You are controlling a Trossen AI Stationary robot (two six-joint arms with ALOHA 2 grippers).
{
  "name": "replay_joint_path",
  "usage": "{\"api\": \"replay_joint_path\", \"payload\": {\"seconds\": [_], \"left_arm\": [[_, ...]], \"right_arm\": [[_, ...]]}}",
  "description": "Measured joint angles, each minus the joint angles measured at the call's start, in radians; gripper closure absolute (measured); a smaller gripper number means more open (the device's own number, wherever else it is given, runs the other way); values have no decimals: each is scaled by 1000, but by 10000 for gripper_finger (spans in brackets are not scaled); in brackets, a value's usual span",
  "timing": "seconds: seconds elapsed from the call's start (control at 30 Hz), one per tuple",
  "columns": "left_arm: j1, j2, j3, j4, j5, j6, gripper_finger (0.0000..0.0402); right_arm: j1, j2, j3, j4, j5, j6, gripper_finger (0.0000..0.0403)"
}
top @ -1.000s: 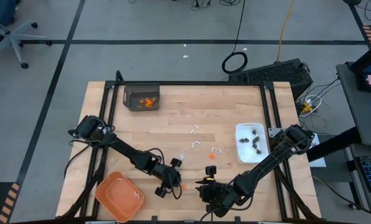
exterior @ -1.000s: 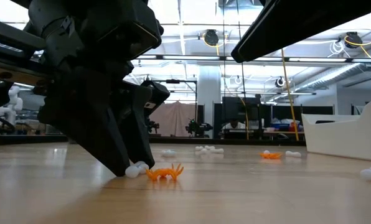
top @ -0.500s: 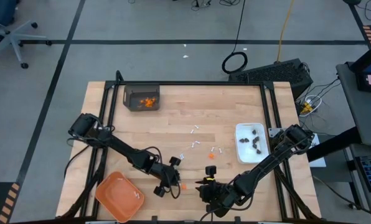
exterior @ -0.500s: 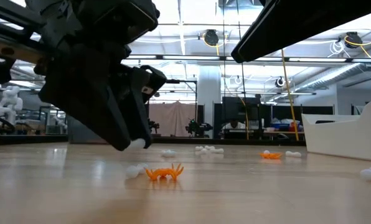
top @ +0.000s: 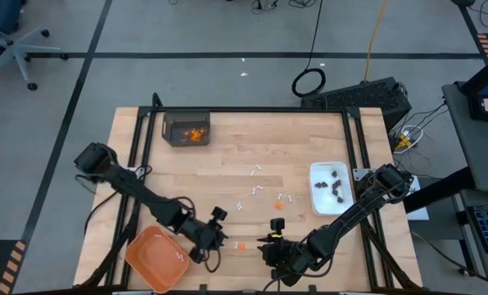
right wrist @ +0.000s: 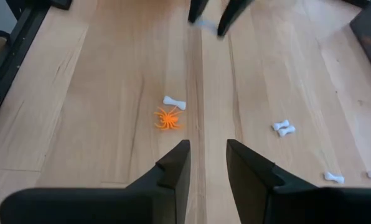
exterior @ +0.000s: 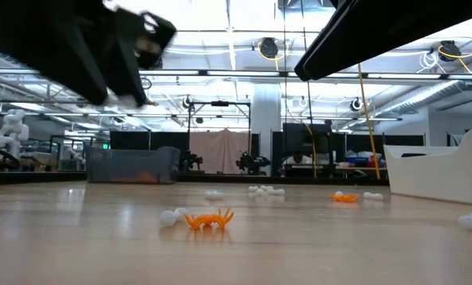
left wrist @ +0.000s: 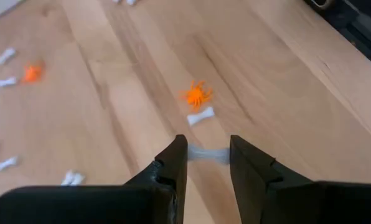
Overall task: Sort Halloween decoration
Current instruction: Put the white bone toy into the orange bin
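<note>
My left gripper (left wrist: 207,146) hangs above the table near its front edge, shut on a small white stick (left wrist: 208,154). It is also in the high view (top: 210,246), just right of the orange tray (top: 150,260). Below it an orange spider-shaped bit (left wrist: 197,95) and another white stick (left wrist: 201,116) lie flat on the wood. My right gripper (right wrist: 207,152) stands open over bare wood a little right of the spider (top: 241,245). More white sticks (top: 256,190) and an orange bit (top: 277,206) lie at mid-table. My left gripper pinches the white stick between its two fingertips (left wrist: 180,149). The stick (left wrist: 208,154) lies level across the gap, lifted clear of the table. The fingers slant downward.
A white rectangular dish (top: 319,174) with dark bits stands at the right. A dark clear bin (top: 172,124) with orange bits sits at the far left. The orange tray holds a white stick (top: 181,256). Black frame rails run along the table's left and right edges.
My left gripper has risen from the table beside the orange spider, carrying one white stick clear of the wood, and has gone left toward the orange tray. The other white stick and the spider stayed where they were.
</note>
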Motion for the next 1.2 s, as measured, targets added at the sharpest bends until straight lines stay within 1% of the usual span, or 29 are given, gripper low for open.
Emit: {"api": "replay_joint_path", "payload": {"seconds": [0.07,0.17,0.3,0.47,0.6,0.73,0.97,1.2], "left_arm": [[-13,-28,2,-26,-27,0,309],[-37,-77,0,-113,-86,-3,309],[-66,-128,0,-177,-131,6,309],[-97,-162,1,-188,-190,132,309],[-116,-170,1,-179,-204,255,309],[-122,-170,1,-180,-228,331,309],[-127,-170,1,-180,-232,364,309],[-135,-170,1,-173,-232,355,309]], "right_arm": [[0,0,0,1,2,-3,315],[0,0,0,2,3,-3,315],[0,0,0,8,3,-3,315],[0,0,0,14,3,-1,315],[0,0,0,17,4,0,315],[0,0,0,21,4,0,315],[0,0,0,23,4,0,315],[-4,0,0,23,4,0,315]]}}
